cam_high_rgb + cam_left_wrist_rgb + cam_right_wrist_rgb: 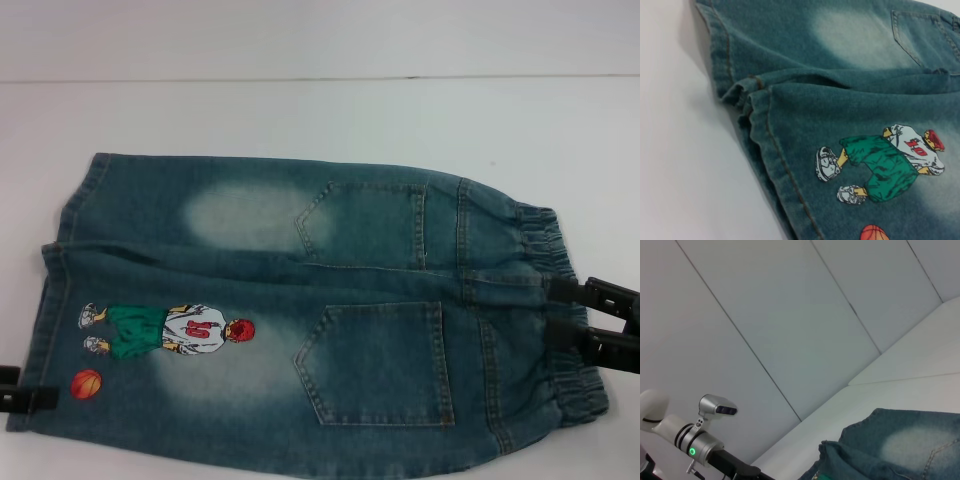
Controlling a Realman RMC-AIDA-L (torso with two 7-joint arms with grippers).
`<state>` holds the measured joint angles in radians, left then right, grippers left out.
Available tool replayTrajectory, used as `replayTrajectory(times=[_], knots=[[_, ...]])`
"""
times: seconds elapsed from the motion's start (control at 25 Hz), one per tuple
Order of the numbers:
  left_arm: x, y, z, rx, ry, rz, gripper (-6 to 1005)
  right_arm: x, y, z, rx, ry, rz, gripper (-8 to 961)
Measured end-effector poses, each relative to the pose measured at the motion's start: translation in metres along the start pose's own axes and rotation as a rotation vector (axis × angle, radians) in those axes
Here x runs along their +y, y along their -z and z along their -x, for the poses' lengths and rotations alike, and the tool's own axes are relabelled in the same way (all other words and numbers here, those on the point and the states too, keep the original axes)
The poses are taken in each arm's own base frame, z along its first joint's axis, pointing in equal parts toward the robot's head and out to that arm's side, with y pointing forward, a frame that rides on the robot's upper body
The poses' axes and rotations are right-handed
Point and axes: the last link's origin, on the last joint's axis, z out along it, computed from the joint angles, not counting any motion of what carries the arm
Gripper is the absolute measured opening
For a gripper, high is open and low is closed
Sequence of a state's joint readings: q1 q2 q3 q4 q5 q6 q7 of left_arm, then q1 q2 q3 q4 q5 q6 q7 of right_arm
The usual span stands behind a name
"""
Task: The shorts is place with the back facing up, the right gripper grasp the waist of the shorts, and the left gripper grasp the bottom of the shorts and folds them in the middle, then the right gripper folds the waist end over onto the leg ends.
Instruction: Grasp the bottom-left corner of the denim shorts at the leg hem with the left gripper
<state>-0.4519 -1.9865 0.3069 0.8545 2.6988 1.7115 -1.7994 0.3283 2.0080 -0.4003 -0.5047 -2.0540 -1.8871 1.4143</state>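
Shorts (300,310) between both tools, back up.

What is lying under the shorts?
The shorts lie flat on the white table, which shows all around them. Anything directly beneath the denim is covered and cannot be seen.

A white table (300,110) carries denim shorts (300,300), spread flat.
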Motion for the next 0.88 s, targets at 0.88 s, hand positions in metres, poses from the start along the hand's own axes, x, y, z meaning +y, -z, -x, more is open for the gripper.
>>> replayTrajectory(times=[0.88], knots=[[0.0102, -0.0027, -0.0038, -0.057, -0.02, 0.064, 901, 0.0022, 0.0025, -0.0006, -0.012, -0.003, 0.005, 914]])
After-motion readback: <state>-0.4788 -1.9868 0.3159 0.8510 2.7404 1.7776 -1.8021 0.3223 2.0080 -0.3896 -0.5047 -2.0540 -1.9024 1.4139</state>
